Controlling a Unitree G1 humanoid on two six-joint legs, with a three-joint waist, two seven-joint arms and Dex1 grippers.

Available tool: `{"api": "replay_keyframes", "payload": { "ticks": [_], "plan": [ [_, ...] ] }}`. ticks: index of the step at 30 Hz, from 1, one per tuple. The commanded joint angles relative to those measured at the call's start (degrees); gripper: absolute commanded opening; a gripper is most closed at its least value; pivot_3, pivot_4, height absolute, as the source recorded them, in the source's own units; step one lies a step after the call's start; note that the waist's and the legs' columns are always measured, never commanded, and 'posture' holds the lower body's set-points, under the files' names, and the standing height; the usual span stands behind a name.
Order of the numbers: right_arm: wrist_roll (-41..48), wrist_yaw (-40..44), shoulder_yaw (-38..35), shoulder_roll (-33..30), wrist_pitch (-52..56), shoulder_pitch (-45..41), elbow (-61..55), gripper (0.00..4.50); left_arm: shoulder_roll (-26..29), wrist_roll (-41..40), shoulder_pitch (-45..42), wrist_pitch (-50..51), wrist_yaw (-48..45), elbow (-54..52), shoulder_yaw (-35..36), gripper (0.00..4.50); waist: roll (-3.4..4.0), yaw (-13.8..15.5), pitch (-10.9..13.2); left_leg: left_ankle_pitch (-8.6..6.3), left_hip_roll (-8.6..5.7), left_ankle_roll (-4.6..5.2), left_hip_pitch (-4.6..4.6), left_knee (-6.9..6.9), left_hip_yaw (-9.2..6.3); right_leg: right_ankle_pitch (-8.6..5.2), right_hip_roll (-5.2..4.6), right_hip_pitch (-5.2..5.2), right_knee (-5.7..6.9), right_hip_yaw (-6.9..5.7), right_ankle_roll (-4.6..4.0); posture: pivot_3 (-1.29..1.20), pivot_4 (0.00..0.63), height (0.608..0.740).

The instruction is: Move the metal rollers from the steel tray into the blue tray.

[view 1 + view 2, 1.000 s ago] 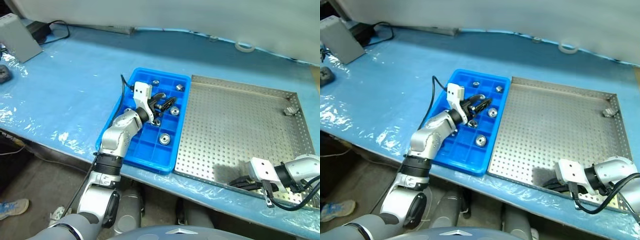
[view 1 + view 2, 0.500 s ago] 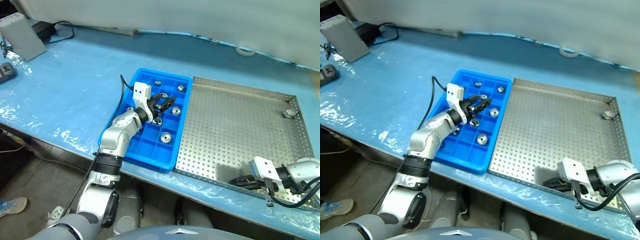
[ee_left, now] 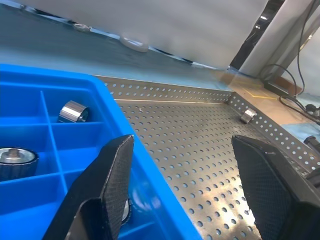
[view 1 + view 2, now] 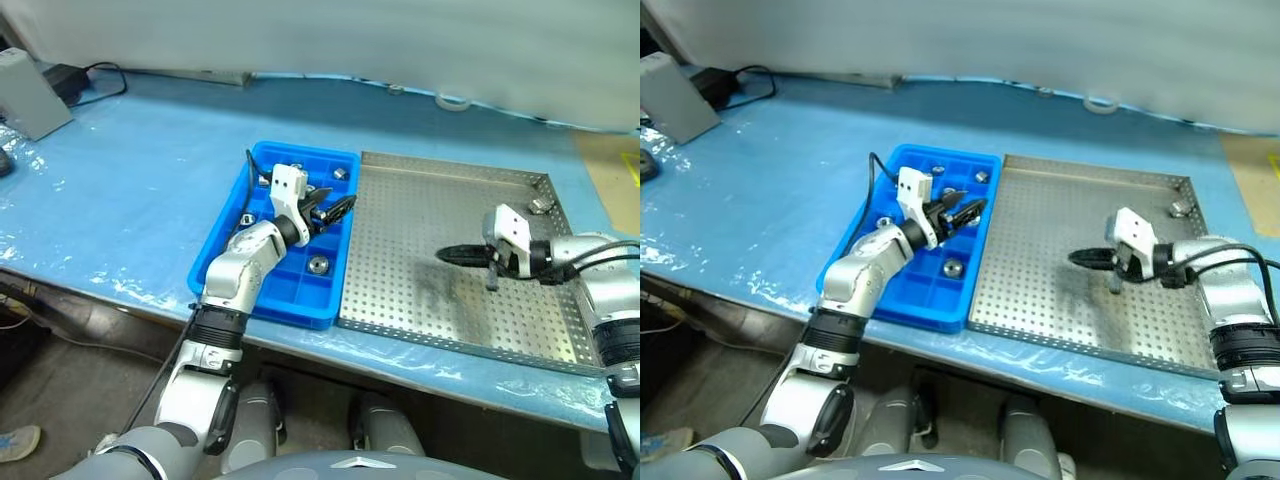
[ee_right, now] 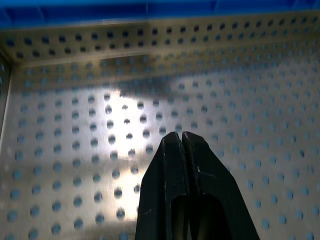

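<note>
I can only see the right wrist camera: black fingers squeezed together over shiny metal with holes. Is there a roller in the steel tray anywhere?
Observer: Yes, one metal roller lies in the far right corner of the steel tray.
Operator: Is my hand near it?
Observer: No. The right hand is over the tray's middle, pointing toward the blue tray, away from that corner.
Operator: What's the other hand doing?
Observer: The left hand hovers open and empty over the blue tray's edge next to the steel tray.
</note>
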Motion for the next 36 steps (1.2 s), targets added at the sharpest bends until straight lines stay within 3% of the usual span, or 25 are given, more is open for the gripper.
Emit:
{"api": "replay_keyframes", "payload": {
  "ticks": [1,11,18,22,25,29,36],
  "plan": [
    [3.1,-7.1,-3.6,-0.4,10.9,-1.1,-13.7,0.05,-0.3,-0.3,-1.8,-1.3,-0.8,-0.6,-0.1,3.33,-0.08,0.2,0.0,0.01,0.02,-0.01,0.01,-0.06,0.00,0.00,0.00,-0.01,-0.01,-0.01,0.00,-0.16,0.150,0.740],
    [-10.4,-32.2,-5.0,9.3,2.0,-9.2,0.4,0.05,-0.2,0.0,-2.9,-1.8,-1.4,0.8,-0.4,3.33,-0.15,0.1,-0.1,0.21,-0.09,-0.15,-0.64,-0.32,0.08,0.03,-0.05,-0.80,0.00,-0.02,0.02,-0.18,0.150,0.740],
    [-11.9,-34.9,-4.6,10.2,0.3,-10.6,6.4,0.05,0.1,0.1,-3.4,-1.8,-1.9,1.2,-0.3,3.33,-0.15,0.0,-0.1,0.27,-0.10,-0.25,-0.64,-0.66,0.09,0.03,-0.05,-0.87,-0.04,-0.07,0.02,-0.17,0.150,0.740],
    [-10.7,-27.2,-3.7,6.4,-0.2,-7.5,5.9,0.05,0.4,0.0,-3.2,-1.5,-1.9,0.9,-0.4,3.33,-0.15,0.2,-0.1,0.27,-0.11,-0.24,-0.69,-0.74,0.09,0.03,-0.07,-0.92,-0.07,-0.12,0.02,-0.17,0.150,0.740],
    [-3.2,-15.4,-4.2,3.1,4.1,-2.9,-1.4,0.05,0.6,0.0,-3.2,-1.4,-1.9,0.9,-0.3,3.33,-0.18,0.3,0.0,0.25,-0.13,-0.23,-0.69,-0.79,0.09,0.03,-0.10,-0.86,-0.15,-0.15,0.03,-0.17,0.150,0.740],
    [7.3,-0.1,-4.2,-6.1,14.0,8.7,-16.1,0.05,0.7,0.0,-3.4,-1.4,-2.2,1.0,-0.5,3.33,-0.12,0.5,0.0,0.24,-0.13,-0.20,-0.66,-0.83,0.07,0.03,-0.13,-0.82,-0.18,-0.19,0.04,-0.18,0.150,0.740],
    [7.3,3.5,-2.6,-10.9,14.2,18.6,-24.4,0.05,0.8,0.2,-3.6,-1.3,-2.6,1.4,-0.8,3.33,-0.16,0.0,0.1,0.29,-0.13,-0.26,-0.43,-0.84,0.04,0.03,-0.14,-0.63,-0.29,-0.16,0.05,-0.18,0.150,0.740]
  ]
}}
